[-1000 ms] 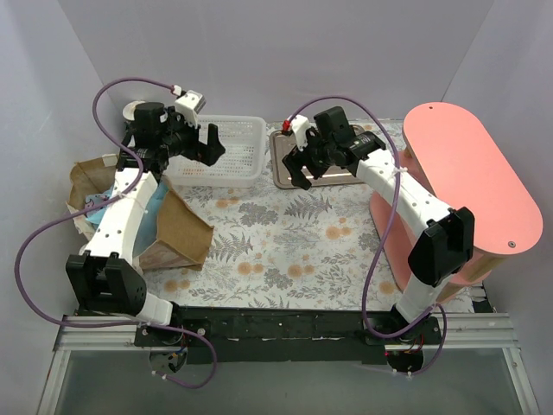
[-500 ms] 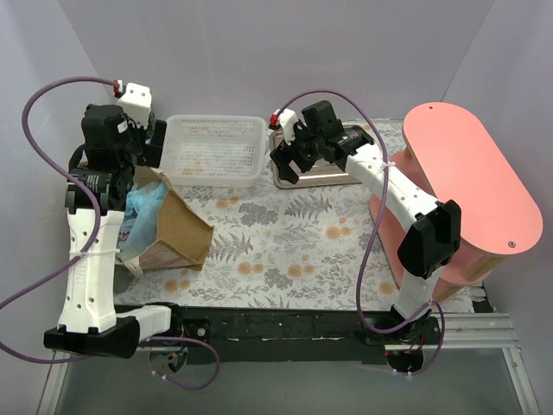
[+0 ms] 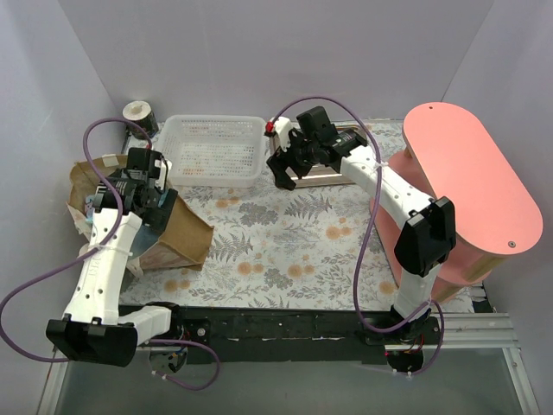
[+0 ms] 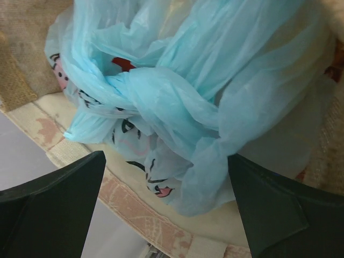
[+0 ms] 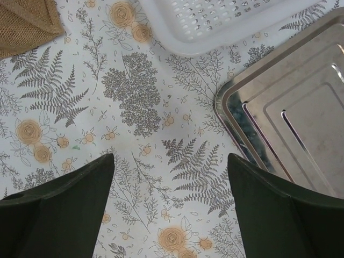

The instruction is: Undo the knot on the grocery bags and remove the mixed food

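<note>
The light-blue plastic bag (image 4: 177, 102) with cartoon prints sits knotted inside the mouth of the brown paper bag (image 3: 186, 238), which lies at the table's left. My left gripper (image 4: 166, 215) is open just above the blue bag, a finger on each side of its twisted knot (image 4: 156, 91), holding nothing. In the top view it (image 3: 149, 207) hangs over the bag's mouth. A small red patch (image 4: 122, 63) shows through the plastic; the food is otherwise hidden. My right gripper (image 5: 169, 209) is open and empty above the floral cloth, in the top view (image 3: 285, 173) at the tray's left end.
A white slotted basket (image 3: 216, 149) stands at the back centre, a metal tray (image 5: 301, 107) to its right. A pink oval stand (image 3: 458, 177) fills the right side. A small roll (image 3: 136, 114) stands at the back left corner.
My left gripper has swung from the basket to the left and come down over the bag's mouth. My right gripper has shifted a little left along the tray.
</note>
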Action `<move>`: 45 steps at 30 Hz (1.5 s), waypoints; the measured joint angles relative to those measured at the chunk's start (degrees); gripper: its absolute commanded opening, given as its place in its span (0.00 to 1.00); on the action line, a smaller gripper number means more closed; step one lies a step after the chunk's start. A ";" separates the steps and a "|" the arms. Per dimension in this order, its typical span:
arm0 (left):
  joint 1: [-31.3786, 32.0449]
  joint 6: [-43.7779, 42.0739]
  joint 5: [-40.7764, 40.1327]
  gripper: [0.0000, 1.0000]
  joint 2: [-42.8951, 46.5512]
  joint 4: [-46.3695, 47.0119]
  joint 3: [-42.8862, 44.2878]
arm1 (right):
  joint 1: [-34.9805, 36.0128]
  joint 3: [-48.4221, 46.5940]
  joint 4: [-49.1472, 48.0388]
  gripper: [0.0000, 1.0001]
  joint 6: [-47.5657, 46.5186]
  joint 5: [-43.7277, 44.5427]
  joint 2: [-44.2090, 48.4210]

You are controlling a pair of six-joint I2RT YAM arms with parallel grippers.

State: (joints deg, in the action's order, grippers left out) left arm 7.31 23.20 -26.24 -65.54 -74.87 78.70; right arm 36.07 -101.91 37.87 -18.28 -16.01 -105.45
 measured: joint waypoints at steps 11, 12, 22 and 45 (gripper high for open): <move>0.00 -1.49 -6.36 0.98 -1.16 6.16 -8.52 | 1.53 6.01 0.33 0.94 -2.10 1.33 0.61; 0.00 -1.79 -6.36 0.98 -1.95 6.67 -9.46 | 1.64 6.27 0.55 0.94 -2.43 1.55 0.85; -1.18 -3.69 -6.82 0.05 -7.02 11.98 -6.80 | 2.32 8.07 0.72 0.94 -4.96 4.85 3.41; 0.57 -25.20 -1.09 0.00 -21.20 54.84 47.32 | 2.73 8.07 -0.02 0.96 -5.92 8.87 3.08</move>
State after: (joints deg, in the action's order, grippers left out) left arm 7.88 -2.00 -27.33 -86.74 -20.03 126.02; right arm 38.81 -93.84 37.85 -24.21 -7.14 -102.37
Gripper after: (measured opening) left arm 0.033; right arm 0.959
